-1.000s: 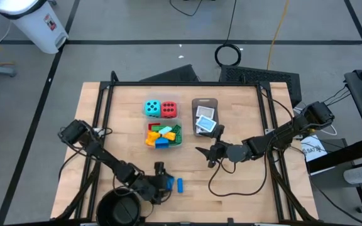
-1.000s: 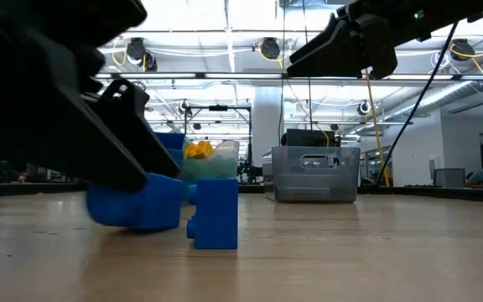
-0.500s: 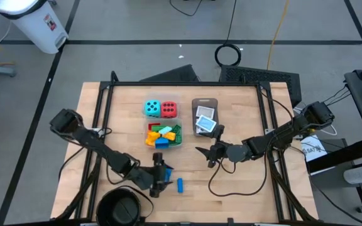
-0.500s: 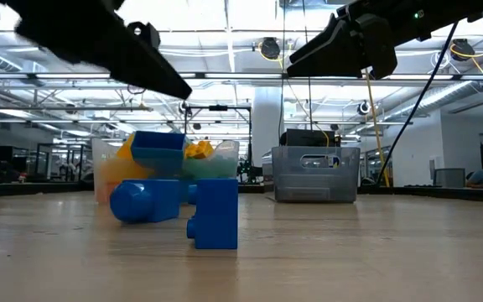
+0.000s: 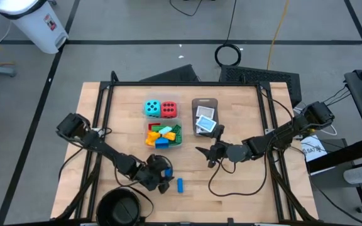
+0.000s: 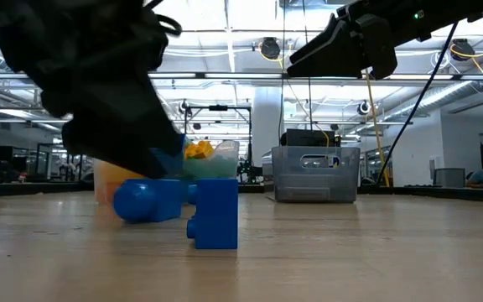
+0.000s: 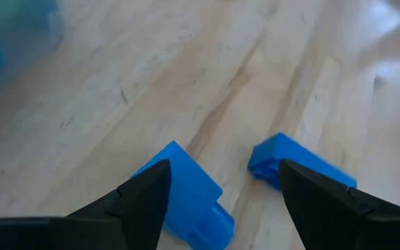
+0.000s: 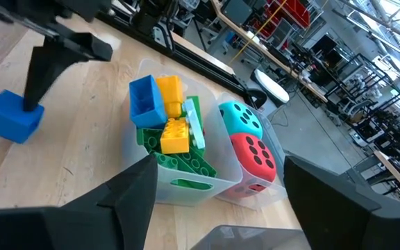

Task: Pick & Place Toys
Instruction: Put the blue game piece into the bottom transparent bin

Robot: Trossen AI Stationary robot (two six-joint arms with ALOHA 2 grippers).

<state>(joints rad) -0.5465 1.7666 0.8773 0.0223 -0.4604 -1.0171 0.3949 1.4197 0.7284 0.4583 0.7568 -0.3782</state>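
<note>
Near the table's [image 5: 244, 103] front edge I have the left gripper [image 5: 163, 179] down over the two blue bricks [image 5: 180, 184] that lie loose on the wood, its jaws spread wide and holding nothing; in the left wrist view one brick [image 7: 189, 198] sits between the fingers [image 7: 141, 201] and the other [image 7: 294, 163] just beyond them. By my reading most of the job is done: the clear tub [image 5: 163, 135] at the table's middle already holds the mixed bricks, the teal die [image 5: 151, 108] and red die [image 5: 168, 109] sit in the tub behind it, and the cards [image 5: 206, 120] lie in the grey tray [image 5: 204, 102]. These two blue bricks look to be all that is left. A moment ago the left gripper was slightly lower and nearer the front edge; now it has moved further in over the table and risen a little. The right gripper [image 5: 209, 155] waits right of centre, jaws open and empty, unchanged. The black bowl [image 5: 122, 208] sits at the front edge.
</note>
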